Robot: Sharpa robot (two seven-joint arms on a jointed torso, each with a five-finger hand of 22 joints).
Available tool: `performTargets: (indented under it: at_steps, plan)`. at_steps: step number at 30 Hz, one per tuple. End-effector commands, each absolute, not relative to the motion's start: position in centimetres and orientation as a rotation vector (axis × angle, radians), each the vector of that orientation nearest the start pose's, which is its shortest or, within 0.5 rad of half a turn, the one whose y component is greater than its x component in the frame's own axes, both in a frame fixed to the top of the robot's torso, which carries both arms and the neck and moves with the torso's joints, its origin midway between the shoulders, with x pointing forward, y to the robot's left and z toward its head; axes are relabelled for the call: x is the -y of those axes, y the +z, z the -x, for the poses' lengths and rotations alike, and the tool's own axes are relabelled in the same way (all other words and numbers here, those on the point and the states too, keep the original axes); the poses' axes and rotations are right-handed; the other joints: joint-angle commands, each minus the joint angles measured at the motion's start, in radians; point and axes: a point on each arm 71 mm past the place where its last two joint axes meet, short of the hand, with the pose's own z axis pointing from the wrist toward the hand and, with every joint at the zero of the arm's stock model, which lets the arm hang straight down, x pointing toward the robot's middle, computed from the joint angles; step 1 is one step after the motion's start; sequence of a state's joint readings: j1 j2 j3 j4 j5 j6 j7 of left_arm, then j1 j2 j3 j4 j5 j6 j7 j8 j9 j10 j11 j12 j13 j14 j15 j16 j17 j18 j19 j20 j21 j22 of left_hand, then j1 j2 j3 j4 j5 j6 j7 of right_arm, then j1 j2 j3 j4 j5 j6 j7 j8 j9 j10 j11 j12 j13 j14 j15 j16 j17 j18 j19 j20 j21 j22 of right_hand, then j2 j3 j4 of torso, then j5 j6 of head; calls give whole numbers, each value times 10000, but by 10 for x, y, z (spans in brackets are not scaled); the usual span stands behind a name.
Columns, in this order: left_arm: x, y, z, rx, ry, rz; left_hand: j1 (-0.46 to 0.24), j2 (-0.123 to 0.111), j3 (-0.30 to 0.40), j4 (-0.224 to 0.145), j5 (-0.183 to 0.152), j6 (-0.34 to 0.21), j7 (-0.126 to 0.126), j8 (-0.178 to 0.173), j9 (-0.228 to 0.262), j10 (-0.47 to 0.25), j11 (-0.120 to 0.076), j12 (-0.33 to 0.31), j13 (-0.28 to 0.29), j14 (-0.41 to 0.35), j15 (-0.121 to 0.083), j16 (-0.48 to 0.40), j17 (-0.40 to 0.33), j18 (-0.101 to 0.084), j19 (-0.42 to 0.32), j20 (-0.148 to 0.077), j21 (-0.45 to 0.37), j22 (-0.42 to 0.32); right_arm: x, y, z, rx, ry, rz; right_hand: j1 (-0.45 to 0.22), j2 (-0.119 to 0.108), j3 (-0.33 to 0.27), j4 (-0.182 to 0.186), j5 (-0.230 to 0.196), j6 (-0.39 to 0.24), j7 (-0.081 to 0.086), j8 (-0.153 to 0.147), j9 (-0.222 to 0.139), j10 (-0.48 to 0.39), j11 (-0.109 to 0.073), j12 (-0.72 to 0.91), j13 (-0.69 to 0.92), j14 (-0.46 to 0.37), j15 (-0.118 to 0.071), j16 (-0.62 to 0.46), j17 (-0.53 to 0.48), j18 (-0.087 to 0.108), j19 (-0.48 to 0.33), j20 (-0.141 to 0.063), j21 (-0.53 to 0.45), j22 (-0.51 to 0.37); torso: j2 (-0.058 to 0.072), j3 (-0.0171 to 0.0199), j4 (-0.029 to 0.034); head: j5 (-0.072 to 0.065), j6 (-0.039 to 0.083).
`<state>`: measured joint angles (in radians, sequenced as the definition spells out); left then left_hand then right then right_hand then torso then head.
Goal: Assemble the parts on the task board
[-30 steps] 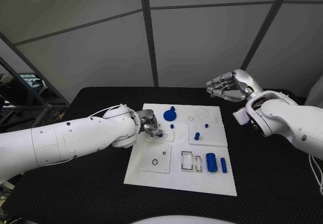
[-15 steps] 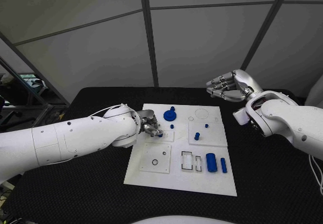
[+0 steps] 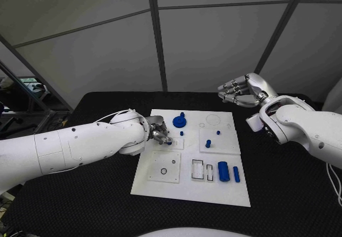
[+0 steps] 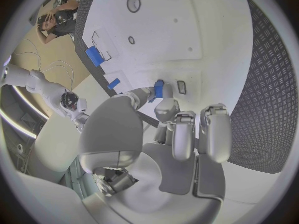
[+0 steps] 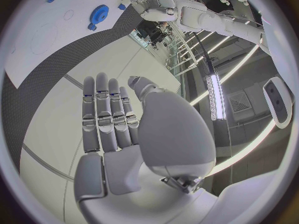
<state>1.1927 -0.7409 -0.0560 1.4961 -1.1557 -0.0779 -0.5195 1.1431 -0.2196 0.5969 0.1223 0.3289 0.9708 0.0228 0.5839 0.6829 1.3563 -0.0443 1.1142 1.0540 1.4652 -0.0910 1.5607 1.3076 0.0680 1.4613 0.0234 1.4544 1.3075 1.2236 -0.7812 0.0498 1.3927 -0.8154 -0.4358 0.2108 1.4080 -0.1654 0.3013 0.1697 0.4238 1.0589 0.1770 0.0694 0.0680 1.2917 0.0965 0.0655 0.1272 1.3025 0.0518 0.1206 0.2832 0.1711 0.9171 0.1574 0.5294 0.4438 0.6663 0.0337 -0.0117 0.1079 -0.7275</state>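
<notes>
Part (image 4: 158,88): small, blue, pinched by left robot hand (image 3: 159,132).

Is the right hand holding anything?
No. The right hand is open, fingers extended, raised behind the task board.

Very little differs from the earlier pictures. The left hand (image 3: 159,132) has stayed over the board's (image 3: 192,190) upper-left part, its fingertips (image 3: 168,141) still at the small raised plate (image 3: 174,143) there. The small blue part (image 4: 158,88) pinched at those fingertips has stayed in place with them. The right hand (image 3: 241,92) has shifted a hair, if at all, above the table's (image 3: 285,197) far right edge.
</notes>
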Motion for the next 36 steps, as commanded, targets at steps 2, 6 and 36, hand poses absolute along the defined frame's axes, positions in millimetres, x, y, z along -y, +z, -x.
performTargets:
  at_steps: [2,6,36]
  plan:
    - [-174,-232,-480,-21973,-4296,1666,-196,106,825,-990,5,138,-41,-17,-29,114,-35,135,127,1032,-76,41,2557,-266,171,-73,73,803,211,-134,-524,-14199,10981,-3677,-94,-2,-35,50,-6,-52,-10,-31,-5,-35,49,-30,-12,69,13,-48,-14,91,-11,84,-47,-18,1,-5,5,-25,-34]
    - [-173,-232,-481,-22036,-4271,1618,-288,169,617,-920,4,212,-67,-42,-46,151,-60,201,198,1033,-99,43,2560,-275,194,-99,93,843,211,-135,-524,-14202,10971,-3683,-102,-1,-36,53,-2,-55,-9,-32,-5,-38,50,-31,-15,68,14,-54,-16,91,-12,85,-52,-20,8,0,-5,-23,-44]
    - [-169,-236,-488,-22234,-4106,1503,-1175,483,-784,-178,-4,652,-165,-147,-100,374,-145,567,631,1038,-172,55,2576,-348,376,-177,273,1190,210,-135,-525,-14280,10882,-3412,-147,5,-29,67,88,-86,0,-39,-8,-74,62,-36,-56,55,26,-111,-33,91,-17,97,-105,-48,-2,3,9,-77,-78]
